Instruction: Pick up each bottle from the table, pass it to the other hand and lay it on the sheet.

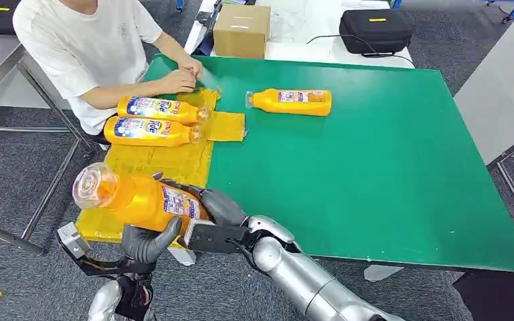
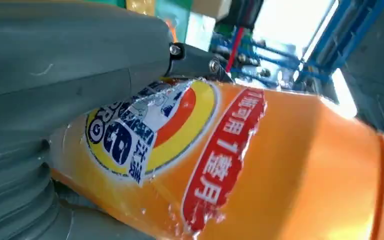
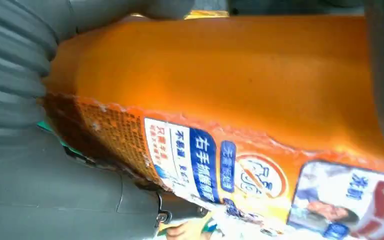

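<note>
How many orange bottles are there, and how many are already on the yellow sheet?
Orange plastic bottles lying on the yellow sheet: 2
Orange plastic bottle lying on the green table: 1
Orange plastic bottle held between the left hand and right hand: 1
Total: 4 bottles

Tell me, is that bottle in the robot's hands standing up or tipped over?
Tipped. The held bottle lies nearly sideways, clear cap toward the left, gripped by both the left hand and right hand.

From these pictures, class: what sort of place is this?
Probably a robotics lab or test workshop: a green work table, a cardboard box and black equipment case behind it, grey carpet floor.
</note>
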Motion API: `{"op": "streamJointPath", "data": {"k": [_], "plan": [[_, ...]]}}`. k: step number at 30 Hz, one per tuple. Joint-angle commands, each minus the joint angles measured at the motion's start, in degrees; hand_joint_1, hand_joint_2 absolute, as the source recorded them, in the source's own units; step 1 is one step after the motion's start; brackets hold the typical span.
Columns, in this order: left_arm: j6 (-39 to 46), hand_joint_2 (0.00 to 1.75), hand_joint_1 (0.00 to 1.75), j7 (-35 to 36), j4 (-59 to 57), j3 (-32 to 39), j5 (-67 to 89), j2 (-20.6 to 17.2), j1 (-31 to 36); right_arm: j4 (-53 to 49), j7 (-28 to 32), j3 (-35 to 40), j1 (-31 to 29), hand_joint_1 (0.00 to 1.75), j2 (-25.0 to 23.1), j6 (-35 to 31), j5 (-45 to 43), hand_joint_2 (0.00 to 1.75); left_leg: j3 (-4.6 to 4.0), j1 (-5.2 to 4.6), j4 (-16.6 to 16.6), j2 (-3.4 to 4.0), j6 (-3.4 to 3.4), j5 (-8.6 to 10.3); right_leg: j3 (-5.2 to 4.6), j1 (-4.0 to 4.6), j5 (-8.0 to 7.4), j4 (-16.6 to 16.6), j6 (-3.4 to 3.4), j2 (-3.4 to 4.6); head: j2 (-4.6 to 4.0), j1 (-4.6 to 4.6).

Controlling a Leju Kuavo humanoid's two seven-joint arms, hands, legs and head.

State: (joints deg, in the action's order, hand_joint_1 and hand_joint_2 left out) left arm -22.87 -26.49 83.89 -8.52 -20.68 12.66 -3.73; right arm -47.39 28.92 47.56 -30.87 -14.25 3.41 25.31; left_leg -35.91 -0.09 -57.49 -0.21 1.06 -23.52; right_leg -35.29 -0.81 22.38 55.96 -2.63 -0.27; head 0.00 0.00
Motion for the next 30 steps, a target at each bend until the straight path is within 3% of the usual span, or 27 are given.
{"op": "streamJointPath", "data": {"k": [1,3,5,7,11,15,17,24,26,30], "plan": [[-3.56,1.75,1.75,2.25,-4.59,-2.42,-2.70,-1.55,4.19,-12.04,3.23,-0.68,5.75,0.00,1.23,-3.81,-1.13,0.00,0.24,0.04,0.00,-0.14,-0.06,-0.12,0.28,0.05,0.17,0.01,0.10,-0.14,0.00,-0.02],[-2.21,1.75,1.75,2.59,-4.84,-1.90,-1.62,-2.16,4.95,-15.51,4.74,-2.98,8.12,0.00,1.52,-7.38,-0.50,0.00,0.19,0.05,0.02,-0.16,-0.07,-0.08,0.24,0.05,0.14,-0.03,0.09,-0.17,0.00,-0.04],[1.28,1.75,1.75,2.42,-6.22,-2.61,3.94,-4.09,6.75,-22.72,9.81,-7.20,12.34,0.00,2.14,-14.93,-0.30,0.00,0.34,0.08,0.04,-0.25,-0.10,-0.13,0.40,0.09,0.21,-0.05,0.13,-0.26,0.00,-0.02],[3.83,1.75,1.75,1.11,-6.41,-1.67,7.60,-5.33,7.62,-28.59,9.85,-10.89,14.93,0.00,3.64,-22.01,2.19,0.00,0.27,0.05,0.05,-0.39,-0.10,-0.07,0.34,0.06,0.21,-0.03,0.13,-0.39,0.00,-0.02],[4.06,1.75,1.75,1.74,-2.80,2.15,5.61,-5.19,6.14,-33.75,11.08,-21.78,19.14,0.00,3.05,-25.08,-4.40,0.00,0.15,0.01,0.03,-0.12,-0.05,-0.07,0.18,0.01,0.10,-0.01,0.08,-0.08,0.00,0.09],[10.96,1.75,1.75,1.01,-1.49,2.55,12.85,-5.26,6.89,-36.96,11.08,-21.27,19.88,0.00,4.82,-29.29,-8.08,0.00,0.23,0.06,0.03,-0.22,-0.07,-0.12,0.22,0.07,0.06,-0.06,0.22,-0.26,0.00,0.02],[24.14,1.75,1.75,-0.81,-2.88,2.01,28.30,-5.96,9.11,-39.26,11.08,-21.25,20.57,0.00,5.10,-31.69,-10.56,0.00,0.09,0.03,0.02,-0.13,-0.05,-0.05,0.07,0.03,0.01,-0.04,0.20,-0.13,0.00,0.04],[24.07,1.75,1.75,-0.93,-3.24,2.33,28.12,-6.12,9.63,-39.44,11.08,-21.22,20.71,0.00,5.24,-31.70,-10.58,0.00,0.23,0.05,0.02,-0.08,-0.09,-0.11,0.20,0.07,0.04,-0.03,0.24,-0.09,0.00,0.02],[33.97,1.75,1.75,-0.47,-6.13,2.10,40.72,-6.89,11.28,-41.63,11.08,-20.39,20.81,0.00,5.35,-33.59,-11.73,0.00,0.08,0.01,0.04,-0.05,-0.05,-0.03,0.03,0.03,-0.04,-0.04,0.19,-0.07,0.00,0.02],[39.64,1.75,1.75,0.37,-16.44,4.77,50.05,-8.35,17.02,-43.20,11.08,-18.53,20.82,0.00,6.68,-37.20,-12.98,0.00,0.38,0.07,0.01,-0.12,-0.10,-0.17,0.37,0.09,0.11,-0.03,0.26,-0.13,0.00,0.02]]}}
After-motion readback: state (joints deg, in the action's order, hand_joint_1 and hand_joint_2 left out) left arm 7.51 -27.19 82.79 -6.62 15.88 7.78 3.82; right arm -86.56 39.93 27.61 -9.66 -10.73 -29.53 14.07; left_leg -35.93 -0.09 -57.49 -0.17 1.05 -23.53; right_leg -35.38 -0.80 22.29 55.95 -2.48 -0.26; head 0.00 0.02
